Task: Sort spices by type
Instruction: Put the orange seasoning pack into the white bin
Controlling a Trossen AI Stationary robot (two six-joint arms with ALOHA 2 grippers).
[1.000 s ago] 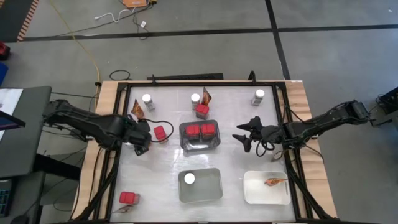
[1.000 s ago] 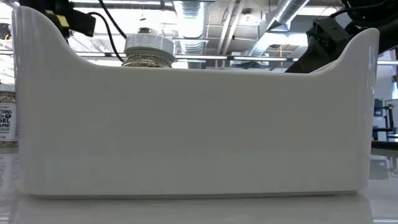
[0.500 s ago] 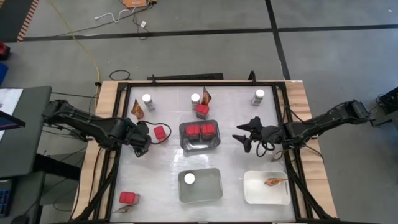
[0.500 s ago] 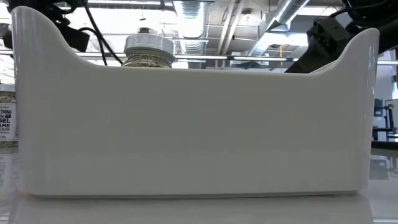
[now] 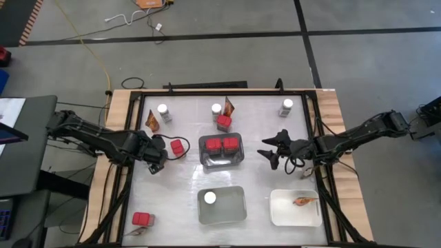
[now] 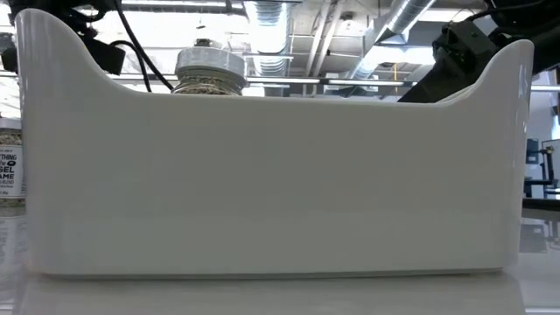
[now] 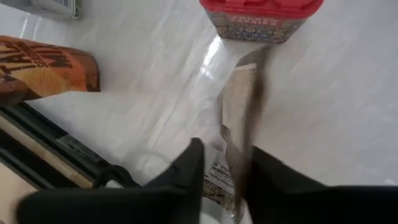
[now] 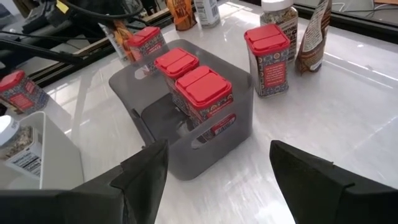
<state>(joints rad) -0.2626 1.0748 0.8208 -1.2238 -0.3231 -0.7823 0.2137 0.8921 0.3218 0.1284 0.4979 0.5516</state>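
Observation:
My left gripper [image 5: 158, 155] points steeply down at the table's left, shut on a thin flat packet [image 7: 239, 99] that shows edge-on, just short of a red container [image 7: 261, 18]. Another orange-brown packet [image 7: 43, 68] stands close by. The grey tray [image 5: 221, 162] in the middle holds two red containers [image 8: 196, 87]. A near white tray [image 5: 234, 210] holds a jar [image 5: 209, 198], and the near-right white tray [image 5: 282, 213] holds a packet [image 5: 302, 201]. My right gripper [image 8: 217, 186] hangs open right of the grey tray. My left gripper pinches the thin packet by its two flat faces [image 7: 233, 140] between its two fingers, coming steeply from above. The packet runs on past the fingertips [image 7: 198, 149] toward the red container. Whether it is lifted off the table, I cannot tell.
Along the far side stand three jars [image 5: 163, 110] [image 5: 216, 109] [image 5: 286, 107], a packet [image 5: 229, 105] and a red container [image 5: 224, 122]. Another red container [image 5: 143, 219] lies near left. The white tray's wall [image 6: 262, 175] fills the low view.
My left arm has sunk a little toward the table beside the red container. The right arm has kept still.

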